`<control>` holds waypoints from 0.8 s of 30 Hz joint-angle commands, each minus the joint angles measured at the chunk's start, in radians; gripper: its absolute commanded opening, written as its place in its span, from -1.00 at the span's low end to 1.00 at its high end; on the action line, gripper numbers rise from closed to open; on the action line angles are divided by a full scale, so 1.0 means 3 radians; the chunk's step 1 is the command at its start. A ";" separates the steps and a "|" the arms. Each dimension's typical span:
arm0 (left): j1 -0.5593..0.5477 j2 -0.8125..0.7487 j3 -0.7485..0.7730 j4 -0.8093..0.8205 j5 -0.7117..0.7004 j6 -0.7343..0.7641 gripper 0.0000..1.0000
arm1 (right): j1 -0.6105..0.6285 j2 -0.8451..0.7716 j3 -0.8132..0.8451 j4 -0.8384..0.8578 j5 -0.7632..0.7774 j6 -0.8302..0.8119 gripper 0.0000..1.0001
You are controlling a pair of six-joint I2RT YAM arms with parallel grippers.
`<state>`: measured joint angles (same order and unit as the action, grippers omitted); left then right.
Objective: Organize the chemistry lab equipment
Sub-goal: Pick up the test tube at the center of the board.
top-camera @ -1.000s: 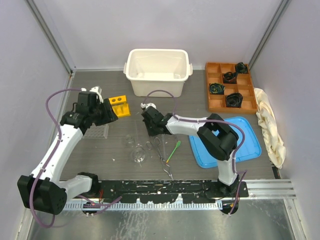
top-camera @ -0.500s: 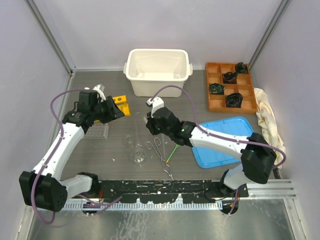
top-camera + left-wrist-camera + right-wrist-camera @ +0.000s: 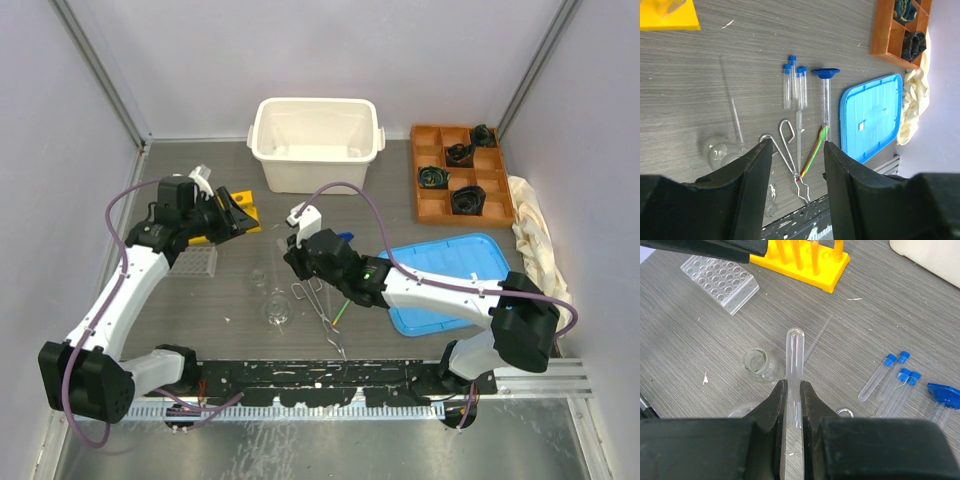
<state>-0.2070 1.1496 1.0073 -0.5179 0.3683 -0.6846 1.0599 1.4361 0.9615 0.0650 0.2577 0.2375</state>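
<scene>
Over the middle of the table, in the top view, I am holding my right gripper [image 3: 296,266] above the loose glassware, near the small flasks [image 3: 277,310] and the metal tongs [image 3: 318,300]. My left gripper [image 3: 233,214] is hanging at the yellow rack [image 3: 243,200]; whether it is touching, I cannot tell from here. A white bin [image 3: 316,140], a blue lid [image 3: 455,280] and an orange tray [image 3: 460,175] are standing further off.

Through the left wrist camera, my left gripper [image 3: 796,149] is standing about half open with nothing between its fingers. Below it are lying the blue-capped test tubes [image 3: 795,82], the blue-based cylinder [image 3: 825,97] and the green spatula [image 3: 815,152], side by side and not yet sorted.

Through the right wrist camera, my right gripper [image 3: 794,387] is pinching a clear uncapped tube [image 3: 794,350] tightly, rounded end pointing forward. I judge that grip is leaving the tip free for a rack hole. The clear plastic rack [image 3: 722,282] and the yellow one are lying ahead. Standing in my way are a flask [image 3: 760,365] just under the tube and a thin glass rod [image 3: 817,337] across the path — both are calling for a lifted, careful approach
</scene>
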 commanded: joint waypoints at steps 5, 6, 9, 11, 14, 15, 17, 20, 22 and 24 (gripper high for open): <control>-0.0067 -0.0135 -0.0015 0.0338 0.0260 -0.0209 -0.06 | 0.0057 0.0037 0.0258 0.0230 0.0103 -0.0086 -0.98; -0.0077 -0.0134 -0.0027 0.0367 0.0293 -0.0235 -0.06 | 0.0062 0.0044 0.0272 0.0232 0.0106 -0.0090 -0.98; -0.0149 -0.0123 -0.0037 0.0406 0.0345 -0.0278 -0.07 | 0.0066 0.0067 0.0321 0.0219 0.0106 -0.0100 -0.98; -0.0202 -0.0109 -0.0039 0.0405 0.0347 -0.0280 -0.08 | 0.0074 0.0080 0.0352 0.0208 0.0109 -0.0105 -0.98; -0.0271 -0.0071 -0.0049 0.0404 0.0373 -0.0294 -0.09 | 0.0079 0.0116 0.0407 0.0194 0.0098 -0.0127 -0.98; -0.0294 -0.0065 -0.0049 0.0407 0.0382 -0.0295 -0.10 | 0.0082 0.0132 0.0432 0.0180 0.0102 -0.0131 -0.98; -0.0325 -0.0061 -0.0045 0.0407 0.0387 -0.0295 -0.11 | 0.0089 0.0154 0.0453 0.0172 0.0108 -0.0150 -0.98; -0.0335 -0.0086 -0.0044 0.0407 0.0374 -0.0294 -0.11 | 0.0087 0.0161 0.0468 0.0180 0.0107 -0.0158 -0.98; -0.0337 -0.0082 -0.0037 0.0406 0.0381 -0.0295 -0.13 | 0.0092 0.0170 0.0478 0.0183 0.0112 -0.0155 -0.98; -0.0341 -0.0060 -0.0030 0.0407 0.0393 -0.0290 -0.16 | 0.0093 0.0173 0.0477 0.0182 0.0108 -0.0152 -0.98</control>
<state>-0.3038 1.1389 0.9905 -0.4587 0.4541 -0.7708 1.0801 1.4906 1.0573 0.0761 0.2691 0.2039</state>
